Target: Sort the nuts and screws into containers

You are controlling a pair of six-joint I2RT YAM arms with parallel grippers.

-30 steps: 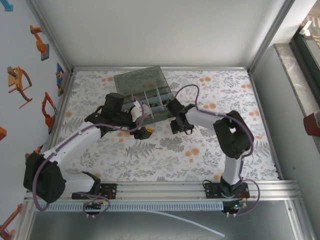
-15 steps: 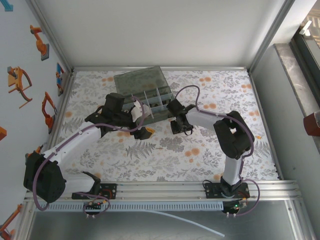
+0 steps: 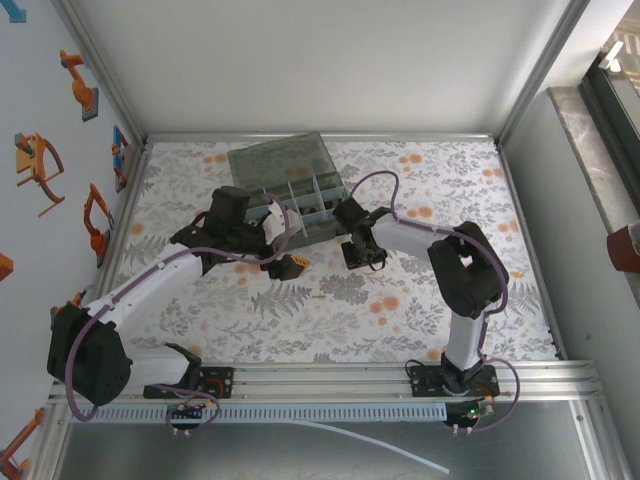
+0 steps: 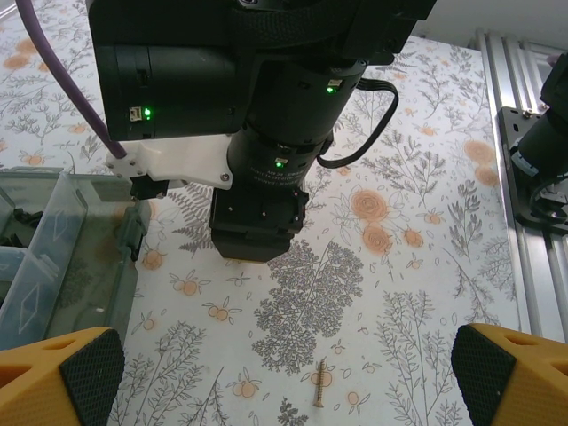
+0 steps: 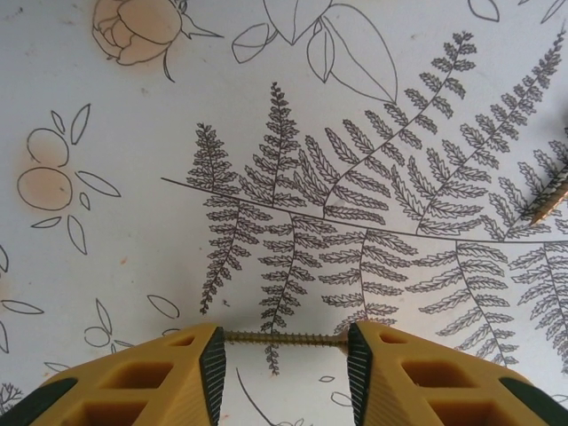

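Note:
A brass-coloured screw lies on the floral mat, and my right gripper is shut on it end to end, one black pad on each tip. A second screw lies loose at the right edge of the right wrist view. My left gripper hovers open above the mat, with another screw lying between its wide-spread fingers. The smoky-grey organiser box with its containers stands just behind both grippers, lid open. The nuts are out of view.
The right arm's black wrist hangs low right in front of my left gripper. The box corner sits at the left of the left wrist view. The aluminium rail runs along the mat's near edge.
In the top view the right wrist has shifted very slightly over the mat by the box. The left arm has stayed where it was.

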